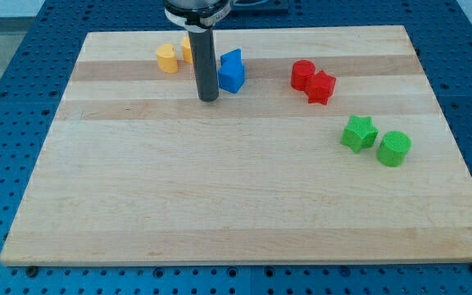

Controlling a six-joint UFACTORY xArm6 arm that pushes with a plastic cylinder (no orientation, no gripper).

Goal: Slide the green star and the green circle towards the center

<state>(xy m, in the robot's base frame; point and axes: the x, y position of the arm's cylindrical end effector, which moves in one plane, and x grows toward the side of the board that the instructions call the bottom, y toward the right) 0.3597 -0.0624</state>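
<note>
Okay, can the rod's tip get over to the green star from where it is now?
Probably yes. My tip sits at the blue block's left edge; the green star lies toward the view's lower right. Bare board lies between, with the red blocks above that line.

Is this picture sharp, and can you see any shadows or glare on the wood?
Camera view: sharp throughout, lighting even, no strong glare on the light wooden board; the green star block and green circle block cast only faint shadows; my tip, beside the blue block, leaves a soft one.
</note>
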